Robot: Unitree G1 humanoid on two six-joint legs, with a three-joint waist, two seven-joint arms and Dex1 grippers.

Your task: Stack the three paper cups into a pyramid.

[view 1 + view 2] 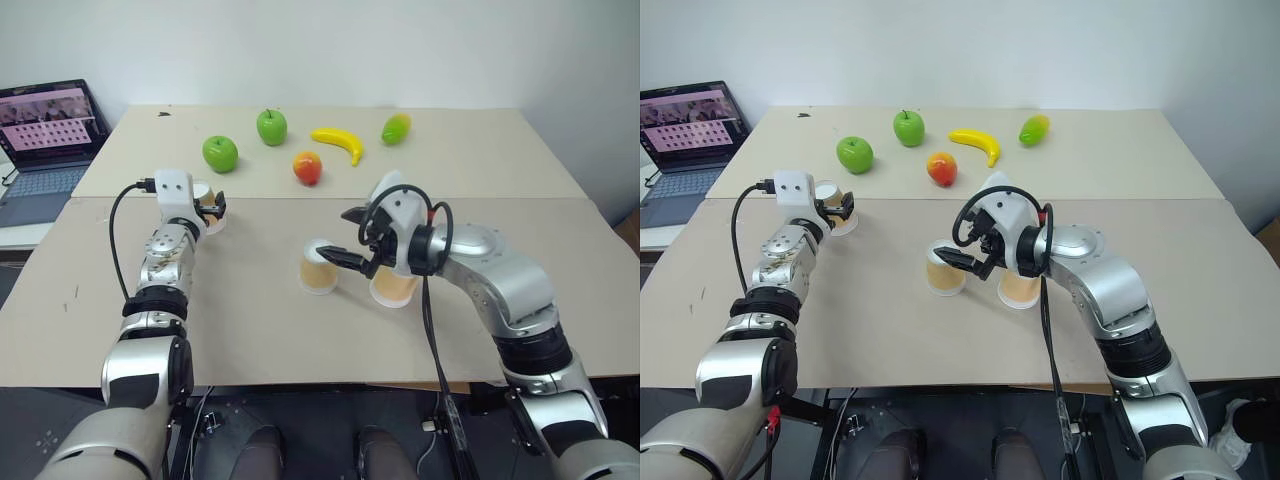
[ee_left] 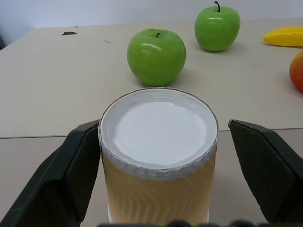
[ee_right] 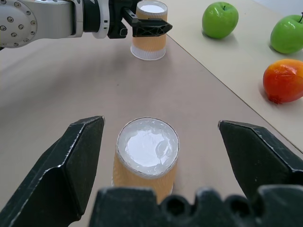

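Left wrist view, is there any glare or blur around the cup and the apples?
Left wrist view: the near green apple and the far green apple carry small bright highlights; the cup has a sharp rim, even light and no glare. Left eye view: only soft, faint shadows lie on the table.

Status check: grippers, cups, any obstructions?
Left gripper open around far tan-orange paper cup. Right gripper open over middle cup; third cup beside. No pyramid. Nothing blocking.

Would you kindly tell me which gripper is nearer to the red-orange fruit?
Right. The right gripper hovers over the middle cup, in front of the fruit; the left gripper sits farther off.
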